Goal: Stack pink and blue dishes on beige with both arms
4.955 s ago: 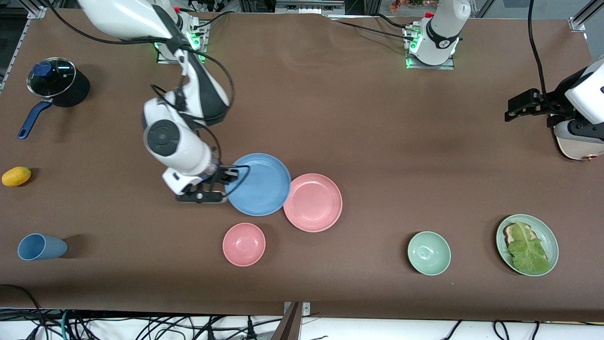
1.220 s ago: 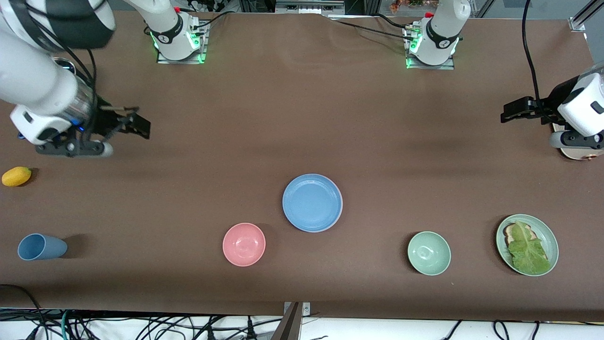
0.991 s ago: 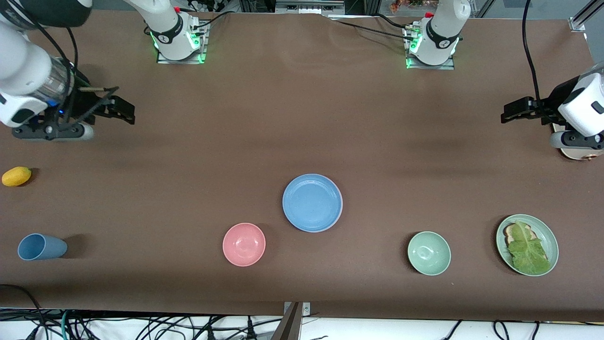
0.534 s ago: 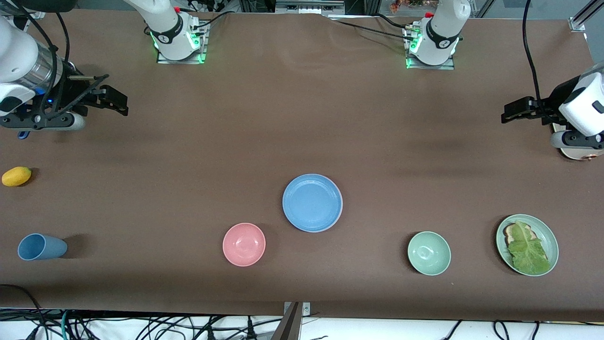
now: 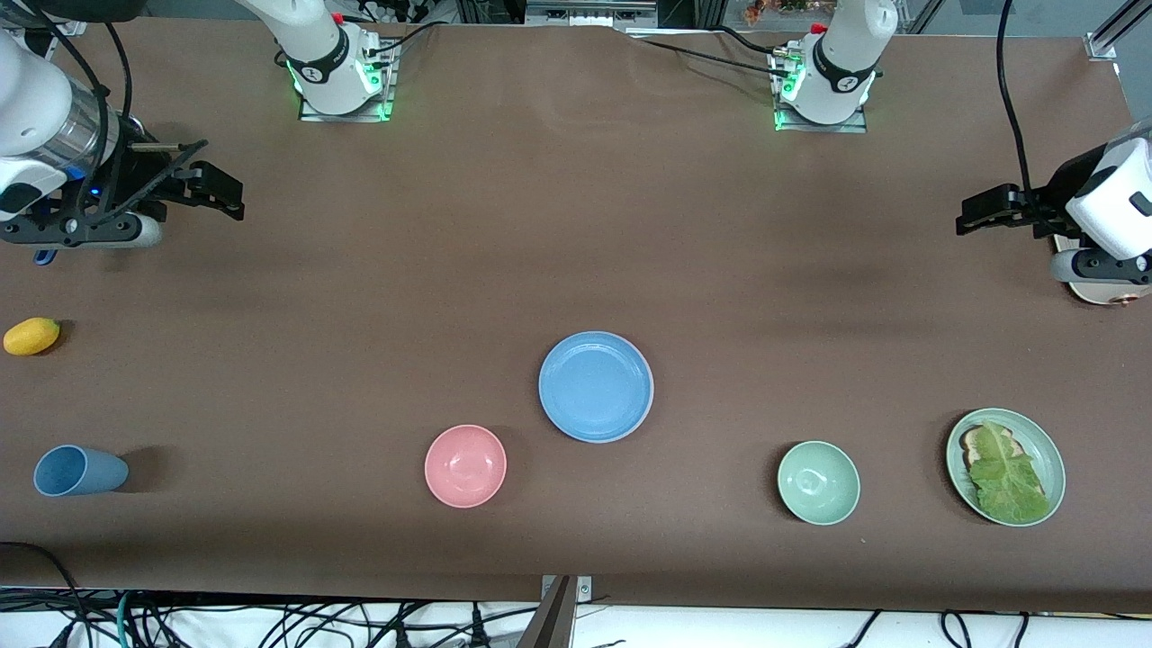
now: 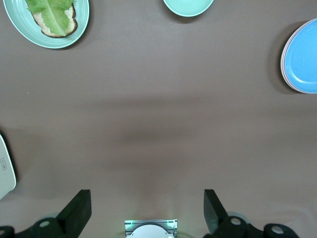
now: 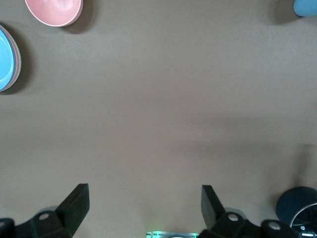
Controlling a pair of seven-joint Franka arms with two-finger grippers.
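The light blue plate [image 5: 596, 387] lies in the middle of the table on top of the pink plate, of which only a thin rim [image 6: 283, 58] shows beneath it. No beige plate can be made out; whether one lies under the stack I cannot tell. My right gripper [image 5: 229, 193] hangs open and empty over the right arm's end of the table, well away from the stack; in the right wrist view [image 7: 144, 191] its fingers stand wide apart over bare cloth. My left gripper [image 5: 967, 216] waits open and empty over the left arm's end, likewise spread wide [image 6: 146, 196].
A small pink bowl [image 5: 465, 465] sits beside the stack, nearer the camera. Toward the left arm's end are a green bowl [image 5: 818, 482], a green plate with lettuce [image 5: 1005, 466] and a beige device [image 5: 1098, 290]. A blue cup [image 5: 79, 471], yellow fruit [image 5: 31, 336] and a dark pot [image 7: 299, 203] lie at the right arm's end.
Five seconds ago the right gripper held the blue plate beside the pink one. It has since let go, with blue lying on pink, and drawn back to its end. The left arm stayed put.
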